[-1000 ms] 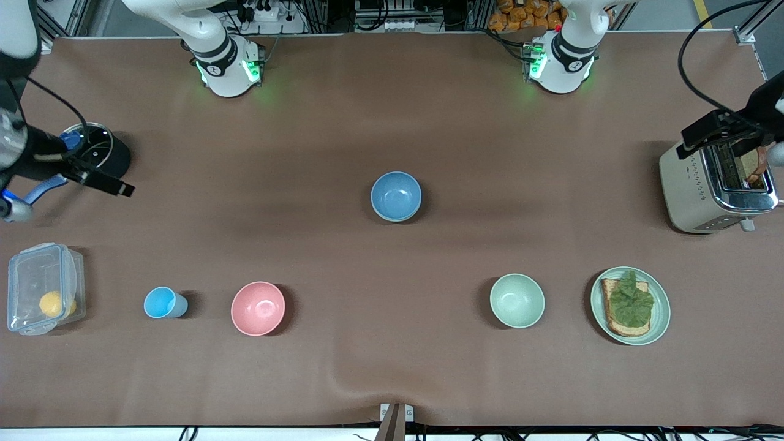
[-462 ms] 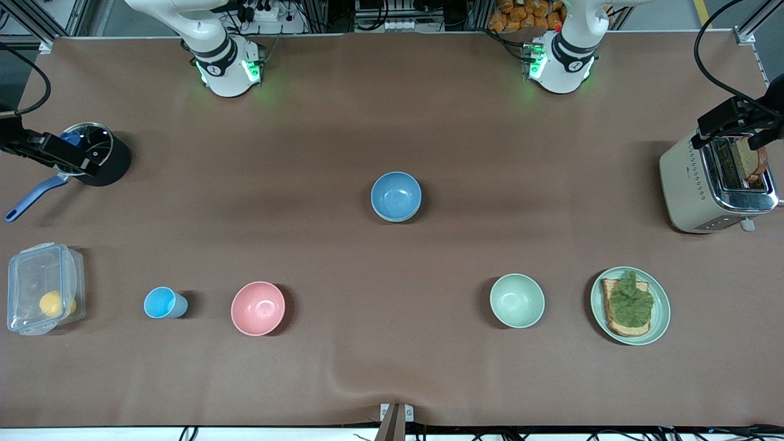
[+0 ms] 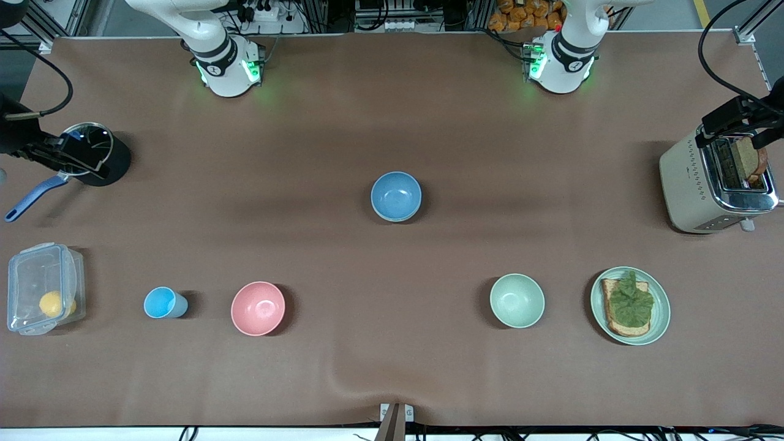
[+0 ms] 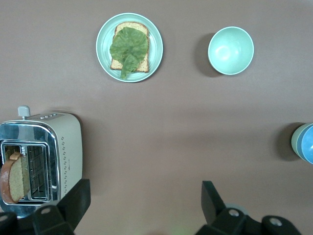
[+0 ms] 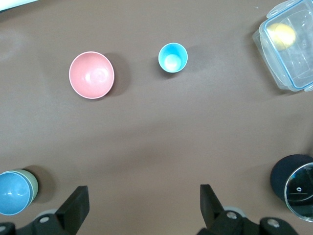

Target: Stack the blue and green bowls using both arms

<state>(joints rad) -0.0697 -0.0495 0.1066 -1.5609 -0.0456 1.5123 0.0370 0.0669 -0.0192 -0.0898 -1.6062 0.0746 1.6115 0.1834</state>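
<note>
The round matte sky-blue bowl [image 3: 396, 195] sits nested in the pale sage-green bowl [image 5: 32, 184] mid-surface, well apart from both spread-open pincers, the left pincer [image 4: 143, 201] over the toaster [image 3: 716, 187], the right pincer [image 5: 142, 205] over the black pot [image 3: 101, 153].

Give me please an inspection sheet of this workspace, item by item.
Surface: brown table cover, wrinkled at the edge nearest the front camera.
Job's things: blue bowl sits nested in green bowl, mid-table.
Clutter: mint bowl, pink bowl, light-blue cup, plate with toast and lettuce, toaster holding bread, black pot, clear lidded container with something yellow inside.
Grippers: left end effector open, over toaster; right end effector open, over pot.
Cables: black cable loops above toaster.
Surroundings: power strip near the arm bases.
</note>
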